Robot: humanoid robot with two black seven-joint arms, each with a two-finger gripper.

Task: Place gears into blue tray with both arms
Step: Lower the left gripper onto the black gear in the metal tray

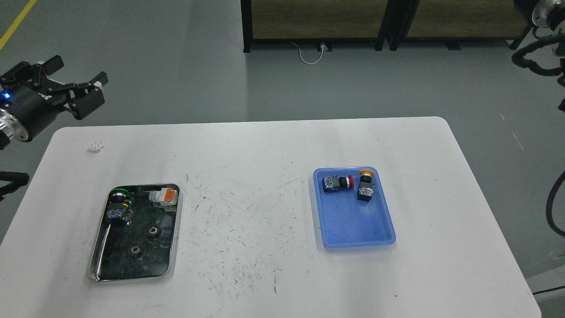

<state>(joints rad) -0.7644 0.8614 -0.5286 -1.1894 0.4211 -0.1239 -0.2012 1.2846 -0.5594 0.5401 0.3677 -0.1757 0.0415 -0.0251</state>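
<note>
At the upper left of the frame the left gripper (75,79) hangs with fingers spread, holding nothing. Both gears (153,231) (135,250) lie well below it in the steel tray (173,247) at lower left, far from the blue tray (388,216) at centre right.

Left arm (20,115): cut off by the left edge behind the silver wrist ring; only wrist and claw (75,84) show.

Right arm (540,48): only a dark cabled stretch at the top right corner; claw out of frame.

Desk (282,145): near edge and both near corners cut off by the bottom and left edges.

Gears (153,231), (135,250): too small to count teeth; hubs read only as pale rings.

Switches in the blue tray (373,240) and steel tray (174,247): label markings too small to read.

Small white item (96,146) near the far left corner of the desk: too small to identify.

Cabinets (318,20) across the floor: tops cut off by the top edge.
</note>
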